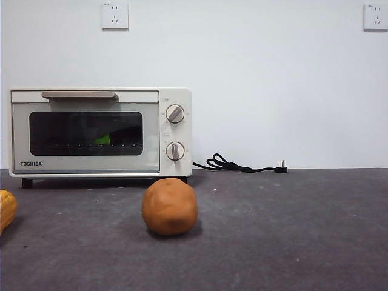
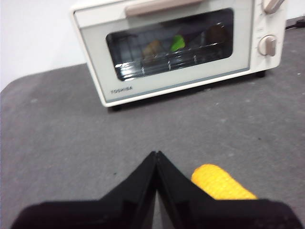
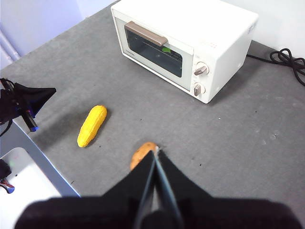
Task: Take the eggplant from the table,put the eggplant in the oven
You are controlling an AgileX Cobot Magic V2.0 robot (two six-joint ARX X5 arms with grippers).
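Observation:
The oven [image 1: 100, 133] stands at the back left of the table [image 1: 291, 230] with its glass door closed. Behind the glass, the eggplant [image 1: 103, 139] lies on the wire rack; only its bright green cap shows clearly, and the dark body is hard to make out. The left wrist view has the eggplant [image 2: 177, 43] inside the oven [image 2: 181, 95] too. My left gripper [image 2: 156, 155] is shut and empty, held back from the oven's front. My right gripper [image 3: 156, 151] is shut and empty, high above the table in front of the oven [image 3: 186, 43].
A round orange-brown lump [image 1: 170, 206] sits on the table just in front of the oven's knob side. A yellow corn cob [image 3: 92, 125] lies nearer the left arm [image 3: 33, 98]. A black power cable [image 1: 242, 165] trails to the oven's right.

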